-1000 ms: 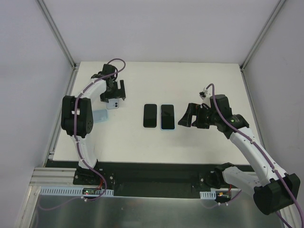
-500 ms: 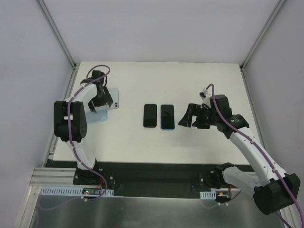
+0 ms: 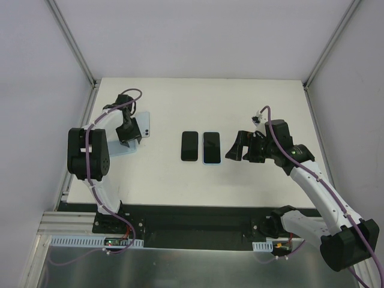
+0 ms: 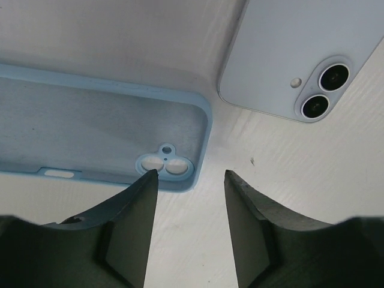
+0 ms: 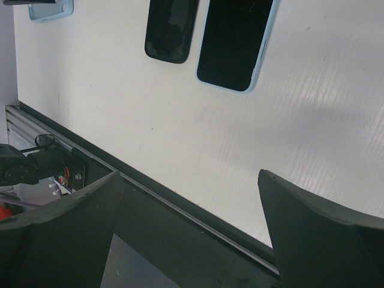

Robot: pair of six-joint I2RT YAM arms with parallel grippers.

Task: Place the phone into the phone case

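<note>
Over at the left of the top view, the left gripper [image 3: 127, 133] hangs low above the white table [image 3: 240, 102], its claw spread a little and holding nothing. From its own wrist camera the two dark fingertips [image 4: 135, 204] frame a bare patch of tabletop at the bottom of the frame, and the left tip just overlaps the corner of the phone case [image 4: 90, 132]. The case lies open side up across the left of that view, pale blue, with its camera cut-out at the right end. The phone [image 4: 294, 54] is in the upper right of the same view, lying back up with its twin lenses showing. It sits just beside the case but not inside it, with a thin strip of table between them. In the middle of the top view a black phone [image 3: 189, 146] and a cased phone [image 3: 211, 147] lie side by side, screens up. Just right of them the right gripper [image 3: 234, 149] is held with its fingers [image 5: 324, 228] spread wide and nothing between them.
</note>
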